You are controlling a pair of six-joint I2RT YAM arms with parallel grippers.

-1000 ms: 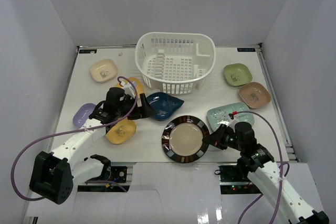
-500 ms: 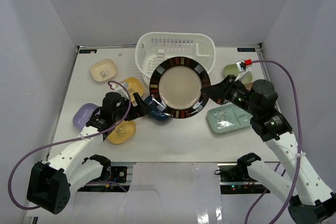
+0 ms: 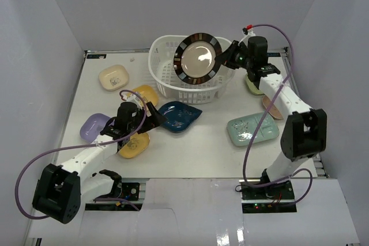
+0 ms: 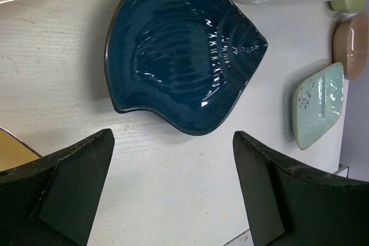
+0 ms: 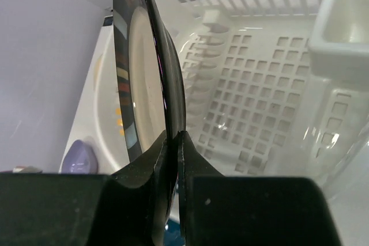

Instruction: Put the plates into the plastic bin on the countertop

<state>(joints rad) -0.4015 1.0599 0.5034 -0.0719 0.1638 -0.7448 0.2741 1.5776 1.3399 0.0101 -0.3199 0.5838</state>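
Note:
My right gripper [image 3: 226,62] is shut on the rim of the large black-rimmed beige plate [image 3: 199,57] and holds it on edge above the white lattice bin [image 3: 191,94]. In the right wrist view the plate [image 5: 147,73] stands upright between my pinched jaws [image 5: 174,139], over the bin's slotted rack [image 5: 259,84]. My left gripper [image 3: 157,117] is open and empty, just left of the dark blue leaf-shaped dish [image 3: 180,116]. In the left wrist view this dish [image 4: 184,56] lies flat ahead of the open gripper [image 4: 173,142].
A pale teal dish [image 3: 252,128] lies at the right. A cream dish [image 3: 113,77], two yellow dishes [image 3: 145,93] [image 3: 134,144] and a lavender one [image 3: 92,126] lie at the left. Green [image 3: 253,84] and tan [image 3: 271,105] dishes lie partly behind my right arm. White panels wall the table.
My right gripper has lifted the large plate from the table's front and carried it back and up over the bin, turning it on edge. My left gripper has stayed by the blue dish.

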